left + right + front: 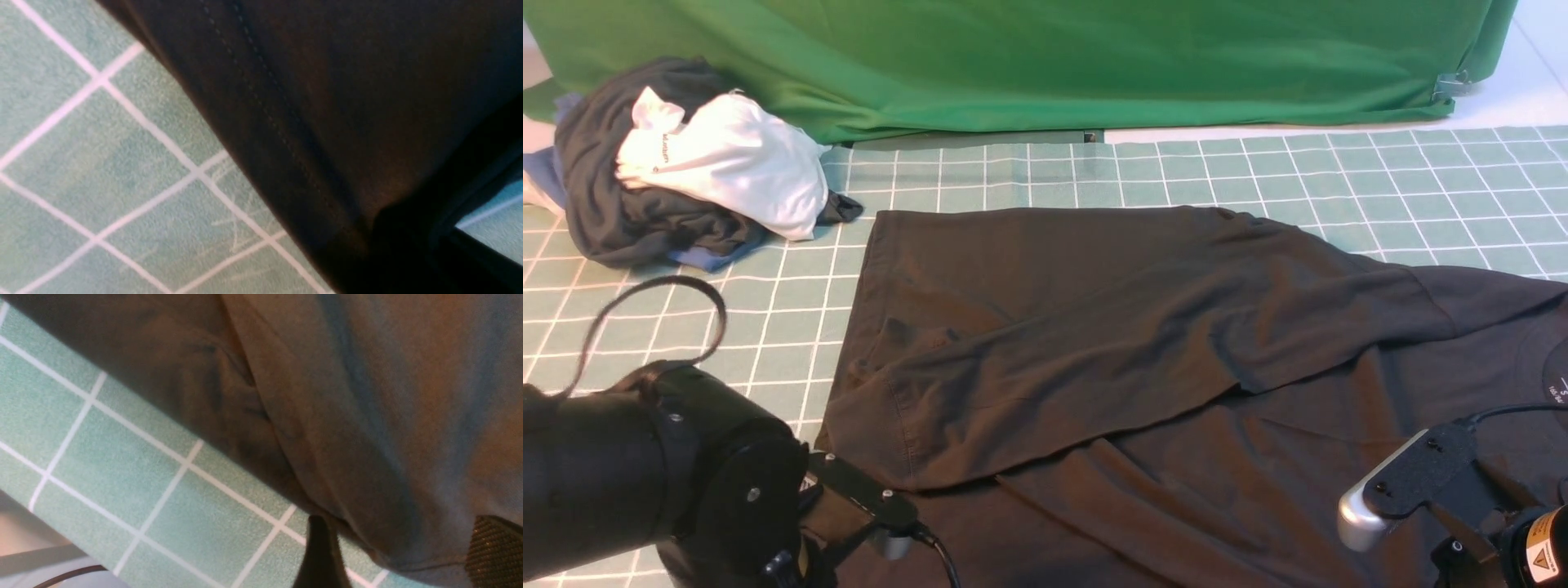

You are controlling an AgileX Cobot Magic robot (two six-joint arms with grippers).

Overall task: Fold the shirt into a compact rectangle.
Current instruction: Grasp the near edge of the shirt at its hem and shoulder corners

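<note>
Across the worktop lies a pale green mat [1339, 171] ruled in white squares, and behind it a green cloth [1013, 57] hangs as a backdrop. At the mat's far left corner sits a heap of clothes [686, 163], dark, white and blue, apart from everything else.

The shirt [1143, 343] is spread over the middle and right of the mat. Its far side is folded toward the near side in a long slanted flap, and a bit of white print shows at the right edge. The left arm [645, 474] reaches in low at the near left, beside the shirt's hemmed corner.

In the wrist view the left claw [425, 253] is closed, and the stitched hem runs down into it, pinched there above the mat. The right claw [404, 559] stands wide. It has one dark finger [320, 555] toward the mat and a ribbed pad [494, 551] on the other side. The shirt's near edge bulges between them, not squeezed.
</note>
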